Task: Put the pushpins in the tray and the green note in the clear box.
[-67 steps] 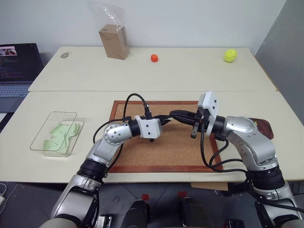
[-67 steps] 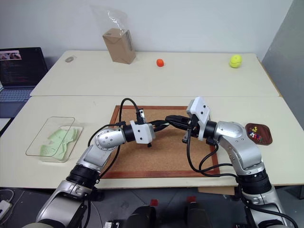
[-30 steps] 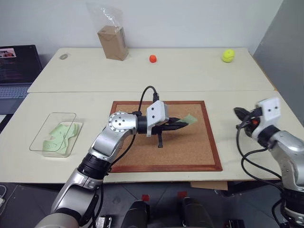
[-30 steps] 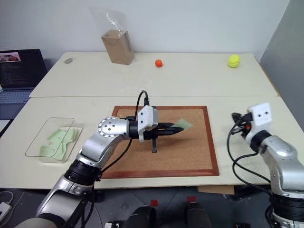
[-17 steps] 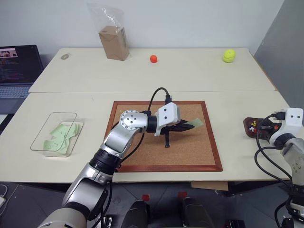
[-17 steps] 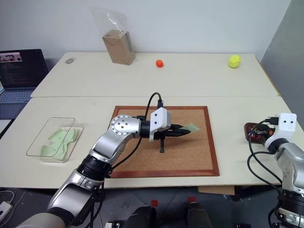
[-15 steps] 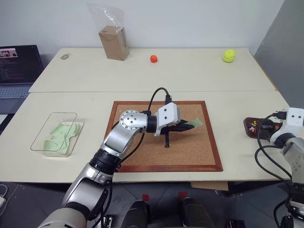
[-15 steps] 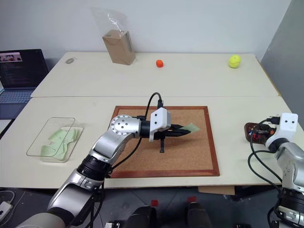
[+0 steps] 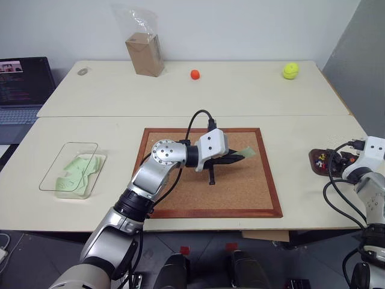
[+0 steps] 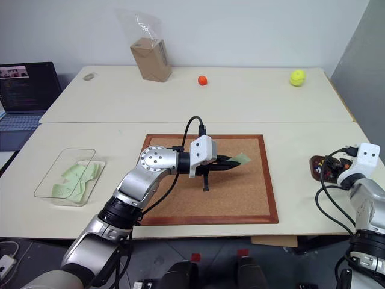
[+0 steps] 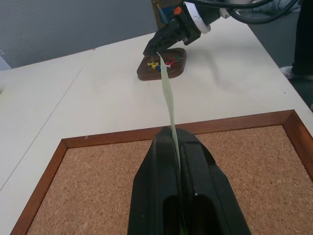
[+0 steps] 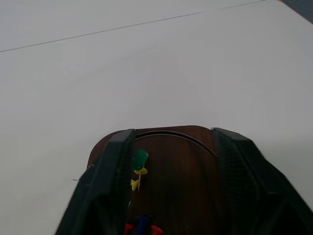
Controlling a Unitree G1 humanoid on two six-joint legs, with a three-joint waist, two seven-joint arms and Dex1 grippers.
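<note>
Holding the green note (image 9: 248,153) between its closed fingers, the left end effector (image 9: 239,158) hangs above the cork board (image 9: 240,192) near the middle of the table (image 9: 301,129). The note sticks out past the fingertips toward the robot's right; in the left wrist view it shows edge-on as a thin pale strip (image 11: 168,95) rising from between the two black fingers (image 11: 156,196).

The right end effector (image 12: 171,161) is at the right edge of the table, directly above the tray (image 12: 171,181). Its fingers are about half open above the brown dish, and nothing is between them. Inside the tray lie pushpins (image 12: 139,159): one with a green head, one yellow just beside it, and red and blue ones lower in that view. From the head views the tray (image 10: 317,167) is partly hidden by this end effector and its cables.

The clear box (image 9: 51,174) rests at the left side of the table, well apart from the cork board. Several pale green paper slips (image 9: 73,174) already lie in it.

On the far table stand a brown cardboard box (image 9: 144,53) with a clear plastic bag behind it, a small orange-red object (image 9: 194,74), and a yellow-green ball (image 9: 290,70). A laptop (image 9: 21,81) is at the far left.
</note>
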